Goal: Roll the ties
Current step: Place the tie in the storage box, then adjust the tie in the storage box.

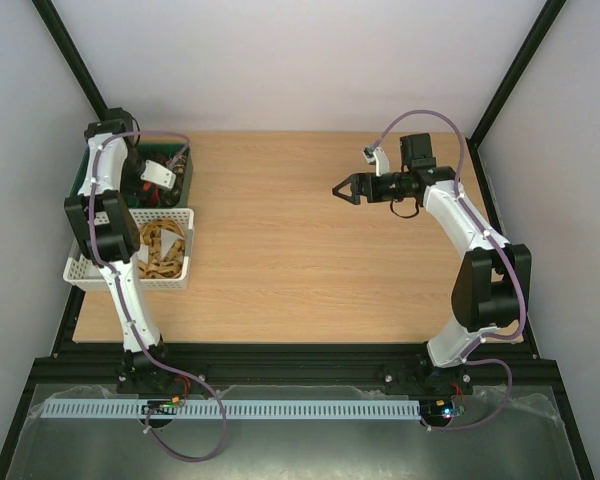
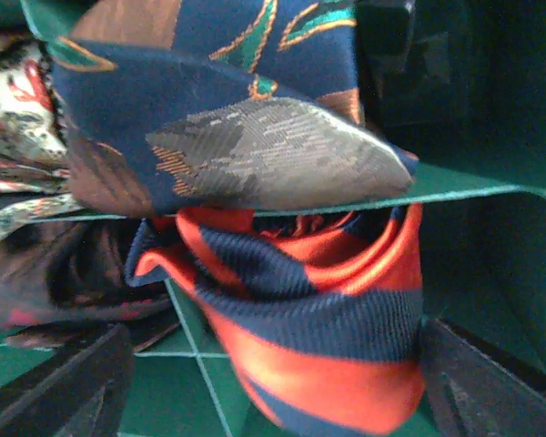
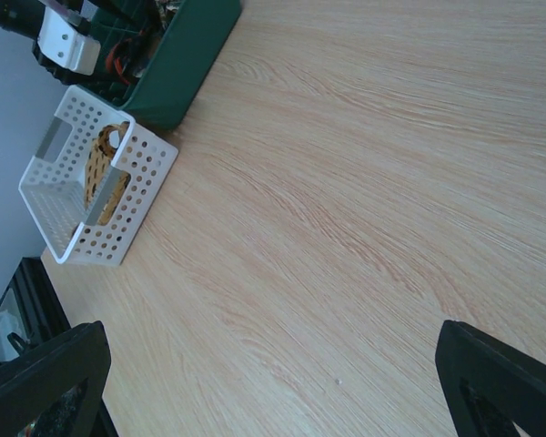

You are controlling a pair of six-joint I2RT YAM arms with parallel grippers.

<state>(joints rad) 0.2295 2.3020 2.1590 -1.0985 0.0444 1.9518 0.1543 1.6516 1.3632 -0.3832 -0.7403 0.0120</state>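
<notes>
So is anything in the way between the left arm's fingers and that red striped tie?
Nothing visible. The left fingers sit open either side of the striped tie; a navy patterned tie lies beyond it, not between.

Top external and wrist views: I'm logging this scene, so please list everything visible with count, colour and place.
table: one, light wood, under everything
tray: one, green, compartmented, far left of table
basket: one, white, perforated, beside the tray, nearer the arms
tan patterned tie: one, in the basket
red-and-navy striped tie: one, in the tray
navy patterned tie: one, brown and green motifs, over the striped one
other ties: at least two, dark brown, red-and-cream, in the tray
left arm: one, white and black, reaching into the tray, jaws apart, striped tie between them
right arm: one, white and black, above the table's far right, jaws open, empty
</notes>
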